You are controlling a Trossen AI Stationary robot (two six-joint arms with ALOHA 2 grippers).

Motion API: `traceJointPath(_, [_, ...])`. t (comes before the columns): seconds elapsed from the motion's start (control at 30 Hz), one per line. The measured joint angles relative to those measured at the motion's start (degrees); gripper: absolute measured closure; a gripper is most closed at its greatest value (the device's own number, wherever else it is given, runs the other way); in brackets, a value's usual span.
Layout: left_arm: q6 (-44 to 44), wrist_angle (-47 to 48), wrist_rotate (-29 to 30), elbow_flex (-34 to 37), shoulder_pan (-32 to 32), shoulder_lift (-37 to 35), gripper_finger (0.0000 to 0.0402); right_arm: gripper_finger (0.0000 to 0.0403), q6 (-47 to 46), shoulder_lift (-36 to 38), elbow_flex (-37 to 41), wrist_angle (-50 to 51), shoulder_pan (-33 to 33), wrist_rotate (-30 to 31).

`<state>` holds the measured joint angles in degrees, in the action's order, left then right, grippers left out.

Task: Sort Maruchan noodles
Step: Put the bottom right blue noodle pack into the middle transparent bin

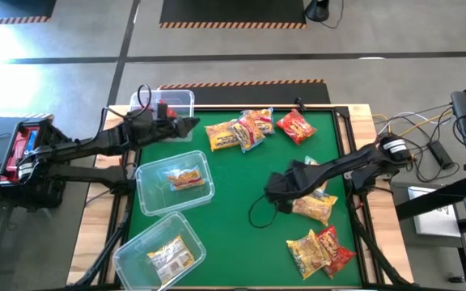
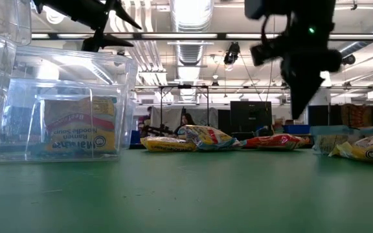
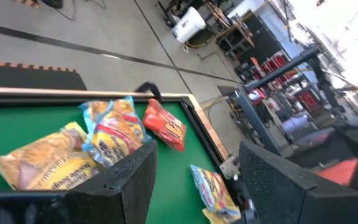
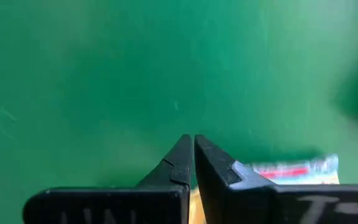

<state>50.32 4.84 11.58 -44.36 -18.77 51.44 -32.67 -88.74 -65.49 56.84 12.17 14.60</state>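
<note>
Three clear bins [image 1: 146,182] are at the left side. Two bins hold one packet [image 1: 186,179] each. About seven more packets [image 1: 296,127] lie on the green table [image 1: 241,182].

Three clear bins [image 1: 175,183] on green table [image 1: 241,178]

Bright overhead glare, blurred wrist views.

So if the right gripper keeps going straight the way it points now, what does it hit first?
Most likely the bare green table: the right gripper, shut, points down at it, with nothing between. A packet lies just beside that line.
</note>
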Motion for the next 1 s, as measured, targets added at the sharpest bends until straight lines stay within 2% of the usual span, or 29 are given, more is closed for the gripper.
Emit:
traceJointPath(0.13, [-0.21, -0.35, -2.99, 0.00, 0.40, 0.00, 0.0192, 0.0394, -0.92, 4.06, -0.92, -0.77, -1.10, 0.45])
traceJointPath(0.23, [-0.58, -1.04, -6.07, 0.02, 1.10, 0.00, 0.0192, 0.0394, -5.17, 7.51, -0.79, 2.66, -2.10, 0.44])
traceJointPath(0.47, [-1.46, -1.53, -7.67, 0.02, 4.86, 0.22, 0.0192, 0.0394, -17.70, 15.48, -0.76, 21.28, -5.74, 0.42])
traceJointPath(0.57, [-1.54, -2.26, -7.64, 0.02, 6.04, 1.14, 0.0192, 0.0394, -21.17, 17.21, 0.23, 26.00, -6.95, -1.10])
traceJointPath(0.73, [-1.57, -6.02, -7.65, 0.02, 8.06, 4.14, 0.0192, 0.0394, -20.95, 17.69, 5.27, 25.65, -7.35, -8.35])
traceJointPath(1.0, [-1.35, -13.57, -8.36, 0.02, 11.03, 9.77, 0.0192, 0.0394, -22.90, 17.76, 13.84, 21.75, -7.35, -9.13])
